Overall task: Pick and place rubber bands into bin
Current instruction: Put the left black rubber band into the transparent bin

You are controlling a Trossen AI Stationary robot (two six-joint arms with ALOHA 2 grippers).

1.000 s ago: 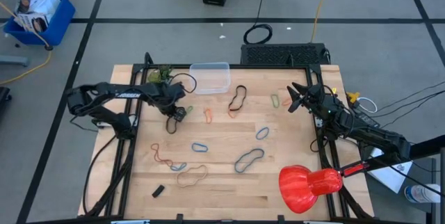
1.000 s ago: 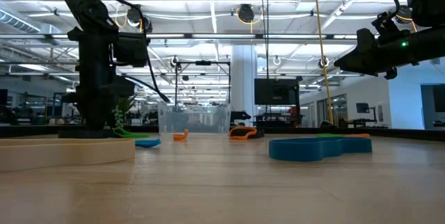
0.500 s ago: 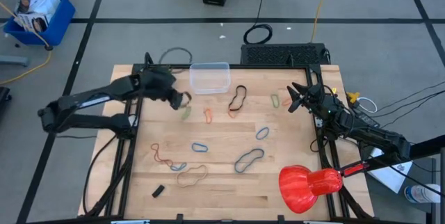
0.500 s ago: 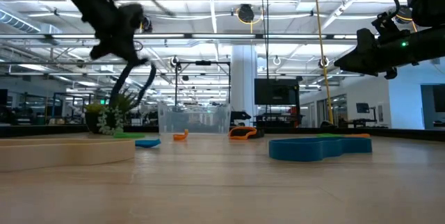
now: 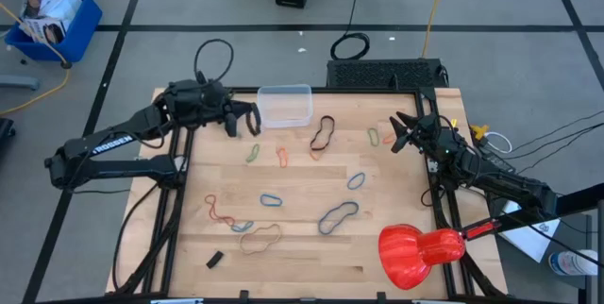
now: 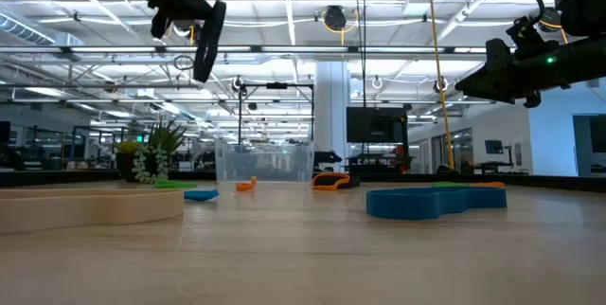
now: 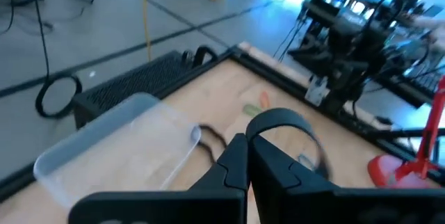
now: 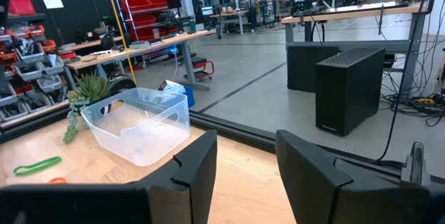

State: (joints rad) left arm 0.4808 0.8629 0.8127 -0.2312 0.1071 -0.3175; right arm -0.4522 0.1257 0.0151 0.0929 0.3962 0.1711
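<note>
My left gripper (image 5: 243,119) is raised above the table's far left part, just left of the clear bin (image 5: 285,104), and is shut on a black rubber band (image 7: 285,123). The bin stands at the table's far edge. Other rubber bands lie flat on the wood: a black-and-orange one (image 5: 323,132), a green one (image 5: 253,153), an orange one (image 5: 281,157), blue ones (image 5: 356,180) (image 5: 272,198), a brown one (image 5: 220,211) and a tan one (image 5: 260,238). My right gripper (image 5: 396,135) waits open at the right edge. My left gripper pinches one end of the black band's loop (image 7: 252,135) between its two shut fingertips. The fingers lie almost level and point from the table's left toward the bin. The band (image 6: 208,40) droops from the fingertips as an open loop, lifted clear of the table.
A small black block (image 5: 214,259) lies near the front left. A red bulb-shaped object (image 5: 420,250) sits at the front right corner. A small green plant (image 8: 83,92) stands by the bin. A blue crate (image 5: 52,21) is on the floor, far left.
My left gripper has risen from the table near the green band and moved toward the far edge and the bin. It has tipped from pointing down to almost level. The black band has come up with it, lifted clear and hanging from the fingertips.
</note>
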